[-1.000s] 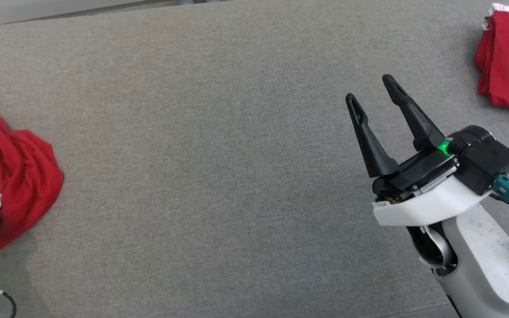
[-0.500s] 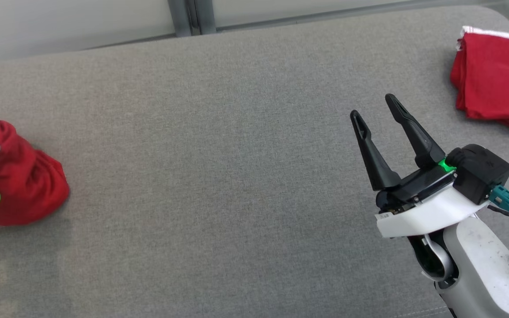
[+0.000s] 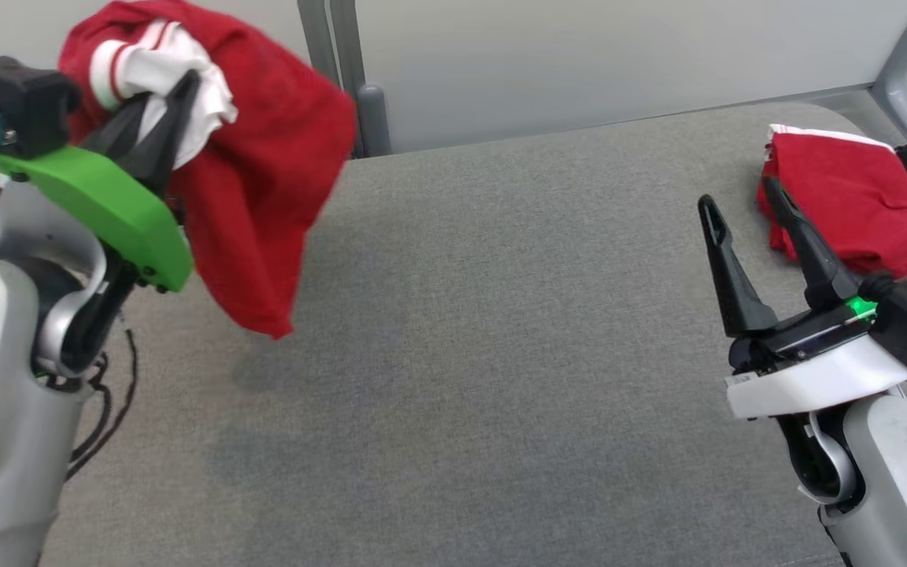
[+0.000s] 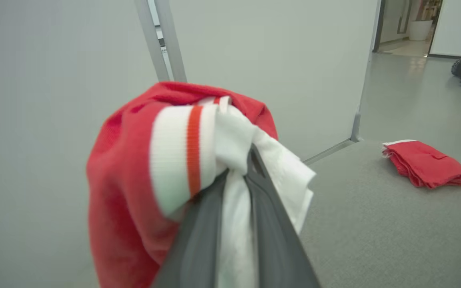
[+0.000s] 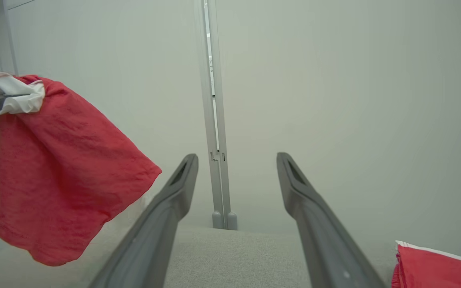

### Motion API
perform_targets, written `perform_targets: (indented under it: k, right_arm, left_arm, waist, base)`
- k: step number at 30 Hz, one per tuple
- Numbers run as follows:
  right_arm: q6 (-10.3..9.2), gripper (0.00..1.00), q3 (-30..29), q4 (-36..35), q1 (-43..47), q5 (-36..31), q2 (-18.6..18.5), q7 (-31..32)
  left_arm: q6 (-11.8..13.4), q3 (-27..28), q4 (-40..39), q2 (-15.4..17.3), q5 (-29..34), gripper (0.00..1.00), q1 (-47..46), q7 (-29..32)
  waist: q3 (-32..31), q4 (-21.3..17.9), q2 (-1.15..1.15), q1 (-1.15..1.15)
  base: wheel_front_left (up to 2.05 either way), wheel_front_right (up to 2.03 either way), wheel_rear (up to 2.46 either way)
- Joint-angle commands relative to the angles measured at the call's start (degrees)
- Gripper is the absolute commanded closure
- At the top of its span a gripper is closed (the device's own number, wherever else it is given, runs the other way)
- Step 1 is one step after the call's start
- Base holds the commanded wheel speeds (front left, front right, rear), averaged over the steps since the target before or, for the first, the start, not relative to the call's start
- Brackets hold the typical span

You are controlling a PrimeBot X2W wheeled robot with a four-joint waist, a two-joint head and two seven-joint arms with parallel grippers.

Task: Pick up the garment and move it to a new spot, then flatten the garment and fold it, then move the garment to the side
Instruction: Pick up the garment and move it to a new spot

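Note:
The garment (image 3: 264,181) is red with a white, red-striped trim, and it hangs in the air above the left end of the grey cushion (image 3: 501,331). My left gripper (image 3: 174,90) is shut on its white trim, and the red cloth droops below and to the right of the fingers. In the left wrist view the trim is bunched between the jaws of my left gripper (image 4: 238,168), with the garment (image 4: 126,168) spilling over to the left. My right gripper (image 3: 738,194) stands open and holds nothing, high over the cushion's right side. The right wrist view shows my right gripper (image 5: 237,157) with the garment (image 5: 54,160) hanging at the left.
A folded red cloth (image 3: 847,197) lies at the cushion's far right corner, just beyond my right fingers. A grey partition with a vertical post (image 3: 343,71) runs behind the cushion. A metal foot (image 3: 902,102) stands at the back right. Black cables (image 3: 107,409) hang by my left arm.
My left gripper has shut on the garment and lifted it off the cushion's left edge into the air. The head camera has tilted up. My right gripper stays open.

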Motion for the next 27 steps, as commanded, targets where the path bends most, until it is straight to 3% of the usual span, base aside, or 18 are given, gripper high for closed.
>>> perform_targets:
  k: [1, 8, 15, 16, 17, 18, 23, 27]
  right_arm:
    - [-0.06, 0.00, -0.82, -0.01, 1.31, -0.41, -0.12, -0.14]
    - [-0.06, 0.00, -2.89, 0.76, 3.08, -0.19, 0.75, -0.14]
    - [-0.06, 0.00, -2.12, 1.59, 1.78, 0.63, 2.05, -0.14]
    - [-0.06, 0.00, -1.79, 1.84, 1.62, 0.62, 2.07, -0.14]
    - [-0.06, 0.00, -1.44, 2.09, 1.42, 0.66, 2.05, -0.14]
    - [-0.06, 0.00, -1.29, 2.27, 1.33, 0.71, 2.00, -0.14]
    - [-0.06, 0.00, -0.78, 3.44, 1.01, 1.01, 1.80, -0.14]
    - [-0.06, 0.00, -0.60, 4.14, 1.58, 1.11, 1.80, -0.14]
  left_arm:
    - [0.72, -0.96, -2.11, -1.55, -0.35, 1.00, 0.73, 0.66]
    - [2.95, -6.15, -4.89, -7.77, 0.18, 1.00, 7.07, -1.59]
    - [2.59, -13.03, 11.56, -14.52, 5.63, 1.00, 12.21, -13.46]
    - [2.27, -14.04, 14.15, -15.43, 6.43, 0.82, 12.23, -15.00]
    - [1.90, -15.36, 17.44, -16.39, 7.54, 0.25, 11.95, -16.86]
    - [1.51, -16.26, 19.91, -17.36, 7.63, 0.00, 11.89, -18.17]
    - [0.32, -18.59, 28.77, -20.89, 6.77, 0.00, 10.02, -24.61]
    - [-0.03, -19.26, 30.98, -20.38, 7.23, 0.00, 9.05, -27.62]
  waist:
    - [-1.27, -1.99, 0.00, 0.00]
    - [0.35, -4.10, 0.00, 0.00]
    - [3.66, -5.48, 0.00, 0.00]
    - [3.93, -5.54, 0.00, 0.00]
    - [4.21, -5.60, 0.00, 0.00]
    - [4.36, -5.62, 0.00, 0.00]
    - [4.16, -4.73, 0.00, 0.00]
    - [2.87, -3.55, 0.00, 0.00]
  base:
    - [0.00, 0.00, 0.00]
    - [0.00, 0.00, 0.00]
    - [0.00, 0.00, 0.00]
    - [0.00, 0.00, 0.00]
    - [0.00, 0.00, 0.00]
    - [0.00, 0.00, 0.00]
    - [0.00, 0.00, 0.00]
    - [0.00, 0.00, 0.00]
